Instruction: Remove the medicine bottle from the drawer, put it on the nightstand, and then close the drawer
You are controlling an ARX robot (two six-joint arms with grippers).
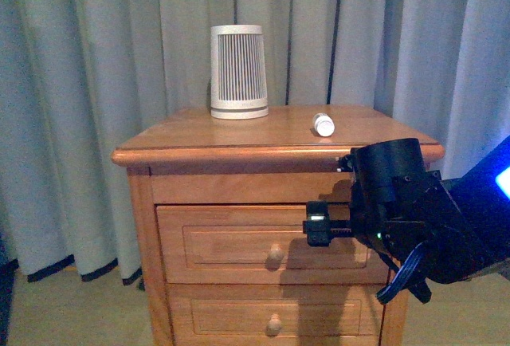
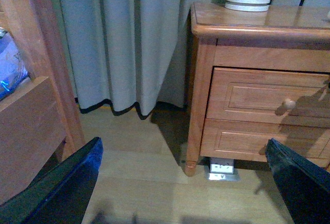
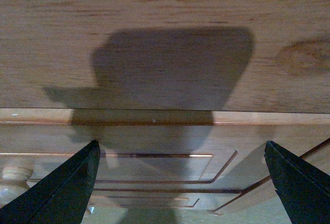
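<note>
On nightstand (image 1: 199, 135) top lies med bottle (image 1: 323, 124); drawer (image 1: 239, 242) shut.

The front view looks straight ahead at the nightstand (image 1: 271, 139) from near its top level, taking in the top, both drawer fronts and the curtain (image 1: 96, 83) behind. The left wrist view sits low and off to one side, well back, looking across the floor (image 2: 149, 172) at the nightstand's corner and the upper drawer (image 2: 268, 97), which the front view also shows. The right wrist view is pressed very close to the wooden front, so mostly panel grain and grooves fill it.
</note>
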